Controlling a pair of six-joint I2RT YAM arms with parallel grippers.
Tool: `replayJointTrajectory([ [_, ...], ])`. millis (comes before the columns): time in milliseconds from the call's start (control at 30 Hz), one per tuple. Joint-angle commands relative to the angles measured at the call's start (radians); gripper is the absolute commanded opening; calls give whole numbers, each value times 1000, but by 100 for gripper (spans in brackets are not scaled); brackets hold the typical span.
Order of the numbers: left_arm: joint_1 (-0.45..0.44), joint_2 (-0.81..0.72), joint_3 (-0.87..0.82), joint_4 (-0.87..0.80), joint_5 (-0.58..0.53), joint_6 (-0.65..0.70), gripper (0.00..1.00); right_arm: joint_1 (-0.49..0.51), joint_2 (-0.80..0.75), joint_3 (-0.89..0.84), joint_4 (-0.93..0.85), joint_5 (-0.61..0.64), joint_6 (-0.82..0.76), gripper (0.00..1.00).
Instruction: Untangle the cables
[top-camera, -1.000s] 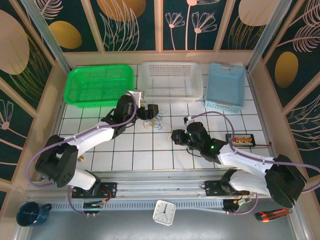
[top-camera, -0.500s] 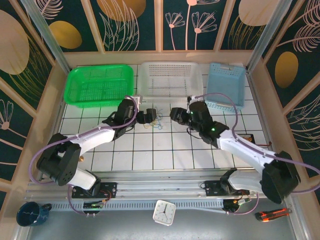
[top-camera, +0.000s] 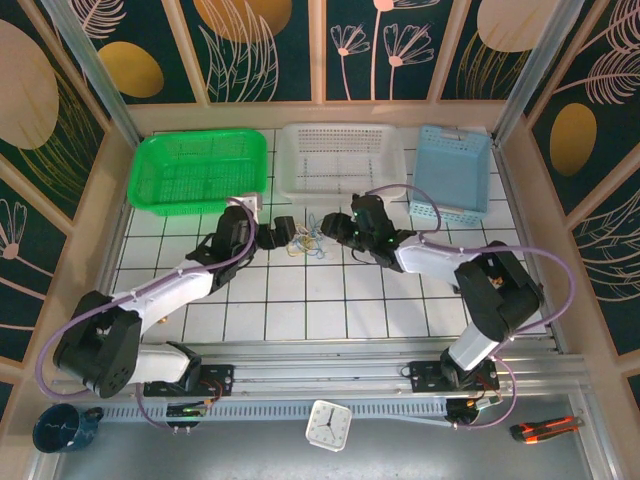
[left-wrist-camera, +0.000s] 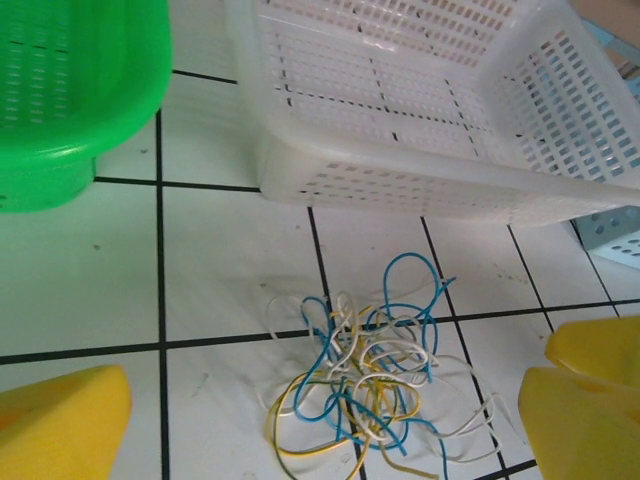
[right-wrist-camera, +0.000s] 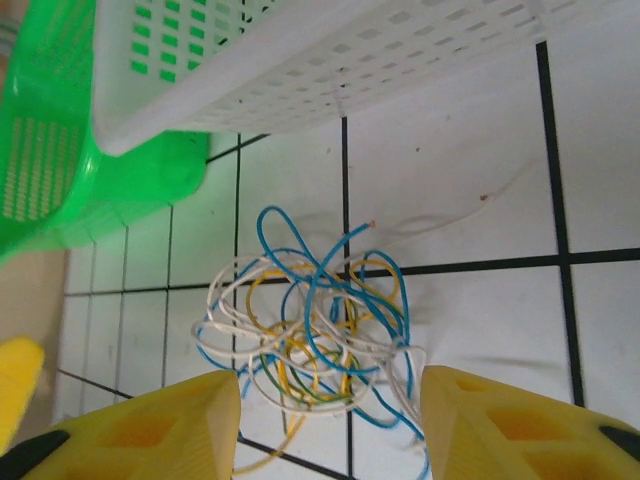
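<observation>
You have cables (left-wrist-camera: 365, 385) tangled just in front of the white basket (left-wrist-camera: 400, 185) | left gripper (top-camera: 290, 235) spread, empty | right gripper (top-camera: 331, 227) spread, empty

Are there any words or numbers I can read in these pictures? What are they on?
No text can be read here.
Clock: the marks on its face are too small to read.
Green basket, white basket, blue basket: no labels seen.
</observation>
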Motion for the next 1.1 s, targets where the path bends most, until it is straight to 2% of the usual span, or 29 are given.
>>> replayJointTrajectory([
  [0, 12, -31, -21, 10, -15, -17, 99, -11, 51, 23, 138, -8, 114, 49],
  [267, 21, -52, -34, 12, -1, -23, 99, -14, 140, 27, 242, 13, 228, 43],
  [767, 21, -52, -26, 13, 17, -28, 99, -16, 230, 52, 325, 0, 289, 32],
  [833, 21, -53, -26, 13, 17, -28, 99, -17, 236, 50, 332, -5, 291, 26],
  [967, 21, -53, -26, 11, 16, -26, 99, -22, 231, 31, 360, -16, 296, 1],
  [1067, 21, -55, -30, 12, 16, -23, 99, -24, 204, 11, 375, -26, 289, 0],
])
